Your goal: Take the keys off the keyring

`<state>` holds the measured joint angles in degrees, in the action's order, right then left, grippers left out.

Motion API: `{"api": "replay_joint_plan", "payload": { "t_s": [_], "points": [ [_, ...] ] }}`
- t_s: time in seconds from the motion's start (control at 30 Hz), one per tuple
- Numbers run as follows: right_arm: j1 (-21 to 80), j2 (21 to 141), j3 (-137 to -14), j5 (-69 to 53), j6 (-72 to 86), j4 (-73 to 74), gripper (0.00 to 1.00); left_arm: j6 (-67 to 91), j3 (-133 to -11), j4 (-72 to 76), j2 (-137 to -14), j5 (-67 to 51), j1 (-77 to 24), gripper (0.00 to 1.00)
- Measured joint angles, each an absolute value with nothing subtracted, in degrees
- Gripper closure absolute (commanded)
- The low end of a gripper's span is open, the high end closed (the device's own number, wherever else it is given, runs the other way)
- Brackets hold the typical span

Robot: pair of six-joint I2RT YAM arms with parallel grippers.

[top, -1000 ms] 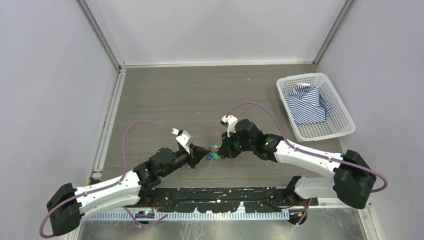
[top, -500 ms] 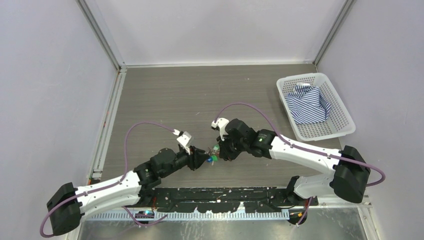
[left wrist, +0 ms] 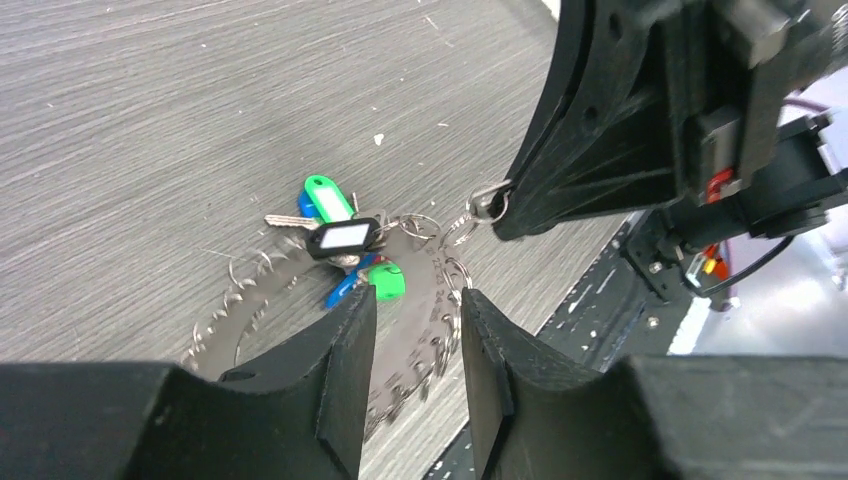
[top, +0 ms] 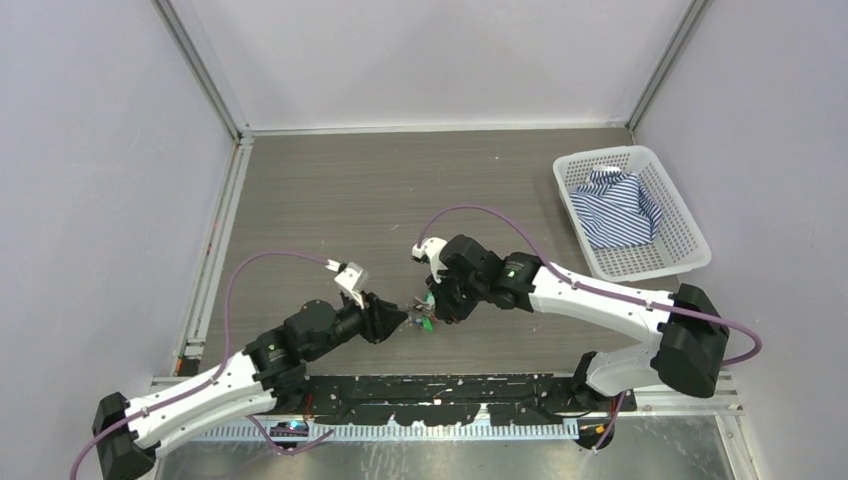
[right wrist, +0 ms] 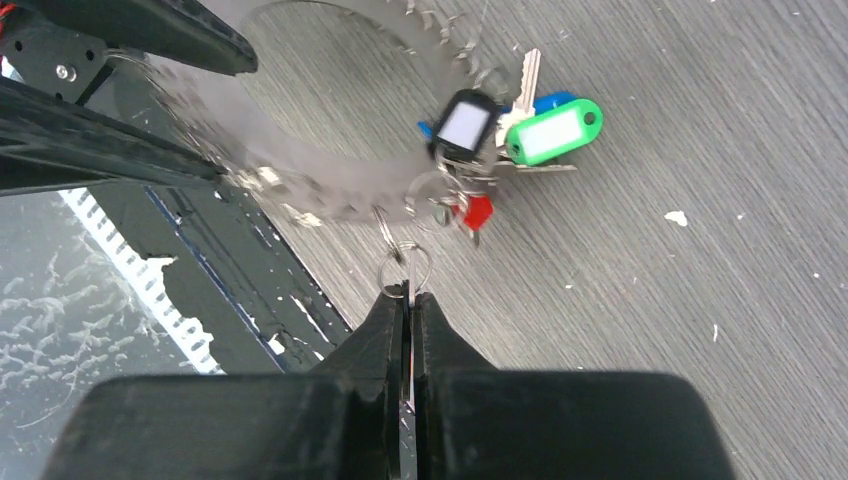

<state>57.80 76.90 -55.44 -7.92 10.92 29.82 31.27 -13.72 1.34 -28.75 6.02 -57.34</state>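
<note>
The keys (left wrist: 345,237), with green, black, blue and red heads, hang in a bunch (right wrist: 550,130) on the jagged grey keyring (left wrist: 240,300), which is blurred with motion just above the table. My left gripper (left wrist: 417,298) is open; part of the keyring's rim shows in the gap beyond its fingertips. My right gripper (right wrist: 408,292) is shut on a small split ring (right wrist: 405,268) linked to the bunch. From above, the left gripper (top: 398,321) and the right gripper (top: 432,312) face each other with the keys (top: 425,320) between them. The keyring (right wrist: 300,180) curves toward the left fingers (right wrist: 150,30).
A white basket (top: 605,155) holding a striped blue shirt (top: 615,205) stands at the right. The black mounting rail (top: 440,395) runs along the near edge, close under the keys. Metal frame posts rise at the back corners.
My left gripper has opened and let go of the keyring, and its arm has drawn back slightly to the left. My right gripper has turned, still shut, carrying the bunch.
</note>
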Motion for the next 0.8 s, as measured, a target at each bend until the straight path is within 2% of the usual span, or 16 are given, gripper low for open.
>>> {"api": "replay_joint_plan", "payload": {
  "t_s": [0.13, 0.2, 0.4, 0.67, 0.8],
  "points": [
    [59.59, 78.74, -56.10, -8.78, 11.11, 30.81, 0.99, 34.17, -15.27, -3.36, -25.39, 6.44, -57.34, 0.58],
    [60.45, 79.99, -56.10, -9.45, 11.55, 31.33, 0.99, 35.92, -15.57, -5.08, -24.45, 6.37, -57.34, 0.60],
    [61.41, 82.46, -56.34, -10.55, 13.74, 32.60, 0.99, 43.27, -15.84, -9.65, -25.80, 3.25, -57.32, 0.76],
    [60.80, 89.95, -63.70, -7.70, 16.64, 34.98, 0.99, 52.84, -14.06, -9.72, -26.44, -1.61, -57.32, 0.82],
    [60.25, 94.37, -67.42, -6.66, 18.44, 35.70, 0.99, 57.45, -11.40, -6.68, -29.12, -1.87, -57.32, 0.81]
  ]
}}
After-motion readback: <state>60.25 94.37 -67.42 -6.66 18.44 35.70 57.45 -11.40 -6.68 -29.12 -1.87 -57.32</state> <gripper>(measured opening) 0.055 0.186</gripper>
